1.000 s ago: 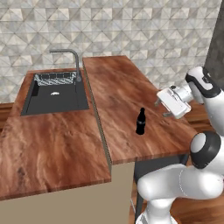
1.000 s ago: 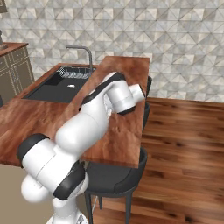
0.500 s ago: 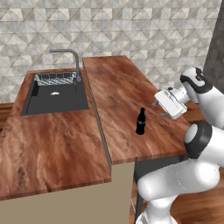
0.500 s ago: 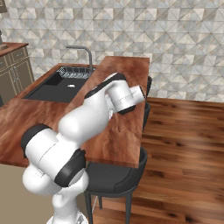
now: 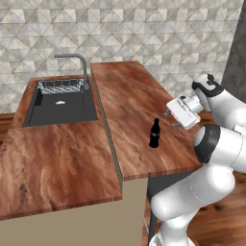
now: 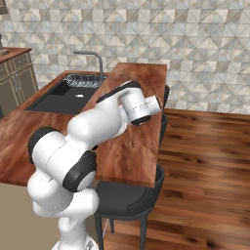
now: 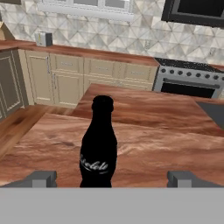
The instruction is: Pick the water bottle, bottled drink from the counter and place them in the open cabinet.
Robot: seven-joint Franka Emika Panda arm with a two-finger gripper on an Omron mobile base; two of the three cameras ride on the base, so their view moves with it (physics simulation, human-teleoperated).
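The bottled drink (image 5: 154, 133), a slim black bottle, stands upright on the reddish-brown counter (image 5: 129, 96) near its right edge. My gripper (image 5: 169, 120) hovers just to its right, level with the bottle and pointing at it. In the hand view the bottled drink (image 7: 99, 148) stands close ahead, a little left of centre, between the spread fingertips (image 7: 41, 178) of my open gripper (image 7: 113, 179), which holds nothing. In the right base view my arm covers the bottle. The yellow water bottle and the open cabinet are out of view.
A dark sink (image 5: 60, 103) with a faucet (image 5: 79, 65) and a wire rack (image 5: 60, 86) lies at the counter's left. A dark stool (image 6: 129, 195) stands under the counter's near edge. Beyond the counter are beige base cabinets (image 7: 65, 78) and a stove (image 7: 188, 83).
My hand has crept left toward the black bottle, and the elbow has folded closer to the base. The bottle has not moved.
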